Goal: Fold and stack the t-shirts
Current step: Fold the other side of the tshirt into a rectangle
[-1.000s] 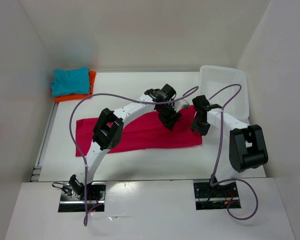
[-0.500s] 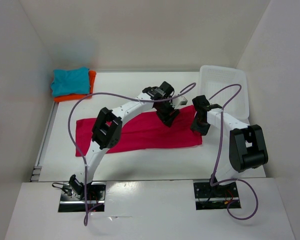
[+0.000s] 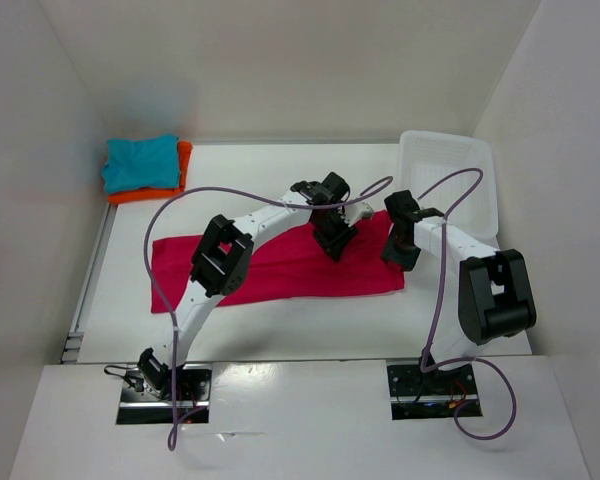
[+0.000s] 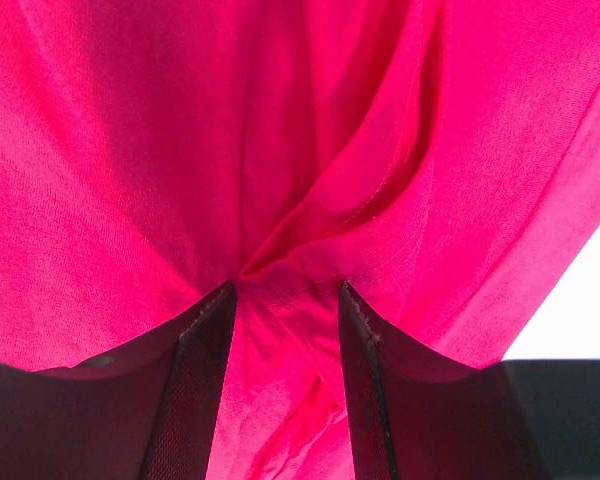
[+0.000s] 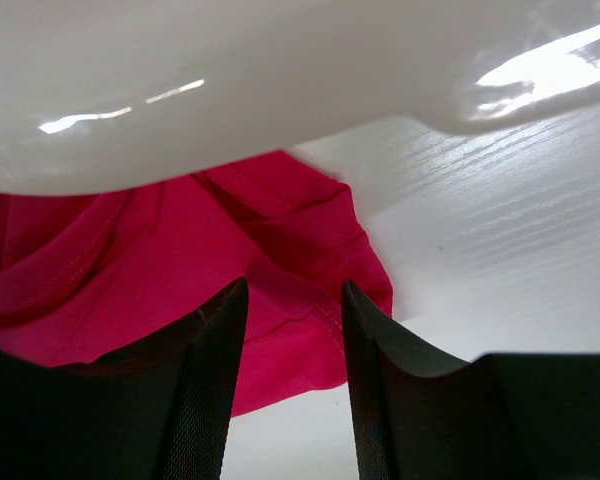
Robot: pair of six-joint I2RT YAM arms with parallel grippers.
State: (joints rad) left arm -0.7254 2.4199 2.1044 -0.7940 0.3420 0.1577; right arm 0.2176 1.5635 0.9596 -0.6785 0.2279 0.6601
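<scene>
The pink-red t-shirt lies as a long strip across the middle of the table. My left gripper is open on the middle of its width, right of centre. In the left wrist view the left gripper presses into the pink-red t-shirt, with a rumpled ridge of cloth between the fingers. My right gripper is open at the strip's right end. In the right wrist view the right gripper straddles a hemmed corner of the pink-red t-shirt. At the back left the folded teal t-shirt rests on the orange t-shirt.
The white mesh basket stands at the back right, close behind my right arm; the basket's rim fills the top of the right wrist view. White walls enclose the table on the left, back and right. A purple cable loops over each arm.
My left arm has shifted slightly, its elbow moving right, while its gripper stays on the middle of the pink-red t-shirt's width. The right arm has not moved.
</scene>
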